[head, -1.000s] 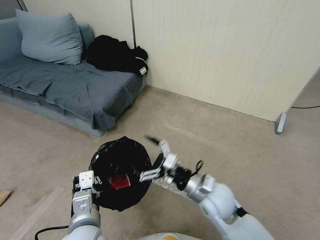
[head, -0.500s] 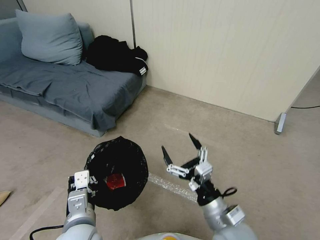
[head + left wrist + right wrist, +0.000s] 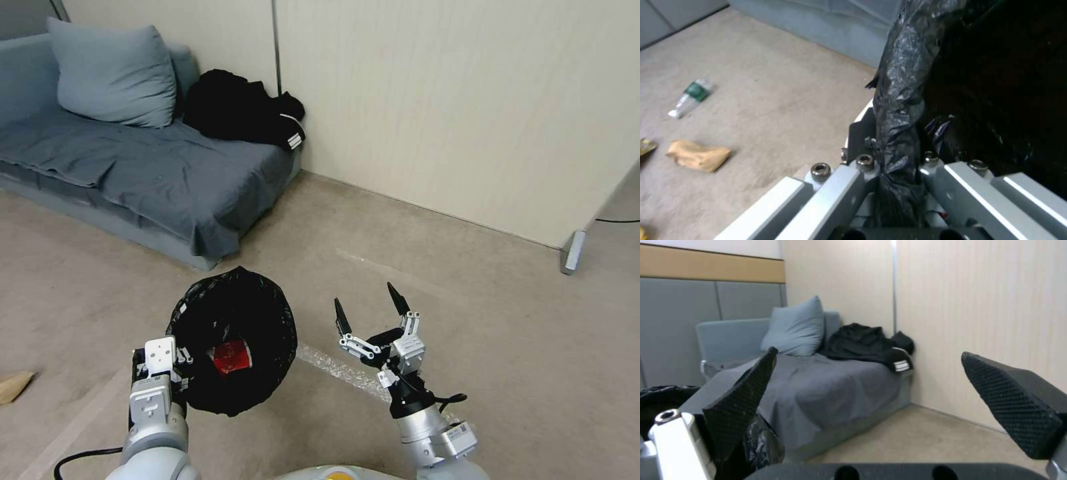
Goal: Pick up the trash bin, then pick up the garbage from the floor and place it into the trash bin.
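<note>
The left tool point(image 3: 900, 173) is clamped on the bagged rim of the trash bin point(image 3: 233, 333), holding it up, while the right tool point(image 3: 370, 308) hangs beside it, spread apart.

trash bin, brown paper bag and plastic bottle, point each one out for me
trash bin point(image 3: 263, 313), head view, on the black bag over its far rim
brown paper bag point(image 3: 698, 155), left wrist view, on the middle of the crumpled paper
plastic bottle point(image 3: 695, 92), left wrist view, on its green label
</note>
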{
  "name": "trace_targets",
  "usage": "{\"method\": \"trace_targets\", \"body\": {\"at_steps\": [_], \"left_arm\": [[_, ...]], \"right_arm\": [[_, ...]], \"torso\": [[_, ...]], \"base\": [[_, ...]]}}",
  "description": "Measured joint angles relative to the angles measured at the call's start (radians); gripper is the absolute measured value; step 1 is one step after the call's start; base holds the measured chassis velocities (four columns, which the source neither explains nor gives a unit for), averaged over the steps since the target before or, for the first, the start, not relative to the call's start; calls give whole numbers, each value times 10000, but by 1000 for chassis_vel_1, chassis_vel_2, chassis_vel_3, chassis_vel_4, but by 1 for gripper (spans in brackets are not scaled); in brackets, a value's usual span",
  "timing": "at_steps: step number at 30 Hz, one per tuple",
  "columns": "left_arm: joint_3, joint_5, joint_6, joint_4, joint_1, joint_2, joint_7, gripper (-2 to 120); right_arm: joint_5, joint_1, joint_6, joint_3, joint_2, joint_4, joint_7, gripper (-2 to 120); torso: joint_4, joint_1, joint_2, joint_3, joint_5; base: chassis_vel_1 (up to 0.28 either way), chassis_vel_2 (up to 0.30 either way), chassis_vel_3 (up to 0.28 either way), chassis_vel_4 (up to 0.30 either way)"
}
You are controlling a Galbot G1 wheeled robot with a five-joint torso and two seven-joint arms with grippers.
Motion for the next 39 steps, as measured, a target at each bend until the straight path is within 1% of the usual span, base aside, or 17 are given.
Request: {"method": "trace_targets", "body": {"at_steps": [11,22,39], "left_arm": [[-26,42,-7,-145,219,-34,-5,0],[-49,61,-13,-190,192,-116,-6,0],[-42,58,-7,-219,181,-146,1,0]], "right_arm": [[130,245,-127,-44,-213,-152,15,100],[208,491,-372,-89,-226,-146,105,100],[229,569,-385,-126,-215,-134,48,100]], "torso": [[1,0,0,0,0],[0,0,0,2,0],[0,0,0,2,0]], "base": [[86,82,86,85],[119,117,128,123],[122,123,130,125]]}}
